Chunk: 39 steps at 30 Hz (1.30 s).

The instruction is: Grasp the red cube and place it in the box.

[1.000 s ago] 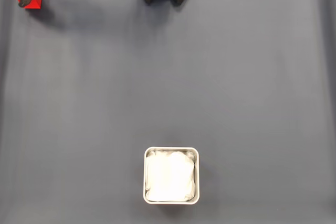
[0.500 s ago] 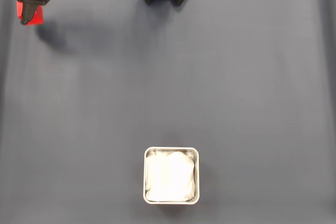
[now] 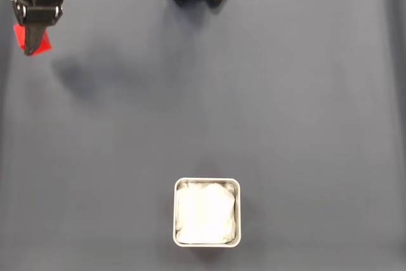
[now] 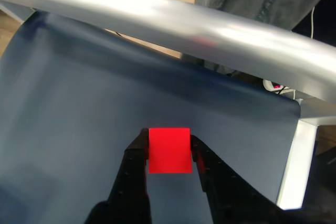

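Up at the far left corner of the dark surface [image 3: 266, 93], well away from the box [image 3: 207, 183], the claw [image 4: 169, 148] pinched the cube [image 4: 169, 150] between both fingers. From the fixed view the cube [image 3: 39, 42] peeked out beneath the claw [image 3: 30, 37], seemingly raised above its shadow. No writing could be read anywhere.

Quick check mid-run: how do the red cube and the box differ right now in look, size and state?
The red cube is plain bright red; the box has a pale metallic rim and a white wrinkled lining. In the fixed view the cube looks clearly smaller than the box. The cube is clamped in the gripper near the mat's top-left corner, while the box sits free at bottom centre. Both have a squarish outline.
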Tool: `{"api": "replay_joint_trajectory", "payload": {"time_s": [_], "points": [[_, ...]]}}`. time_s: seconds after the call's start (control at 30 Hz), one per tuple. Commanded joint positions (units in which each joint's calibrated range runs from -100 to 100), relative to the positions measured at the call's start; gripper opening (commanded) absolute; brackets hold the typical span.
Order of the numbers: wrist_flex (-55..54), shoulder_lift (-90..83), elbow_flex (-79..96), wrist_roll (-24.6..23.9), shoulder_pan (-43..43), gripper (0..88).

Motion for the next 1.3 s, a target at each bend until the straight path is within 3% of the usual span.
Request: {"api": "replay_joint_trajectory", "payload": {"time_s": [0.0,1.27], "points": [[1.7,-3.6,-5.1,-0.3,-3.3,0.0],[4.1,0.9,-20.4,0.1,-26.6,0.0]]}}
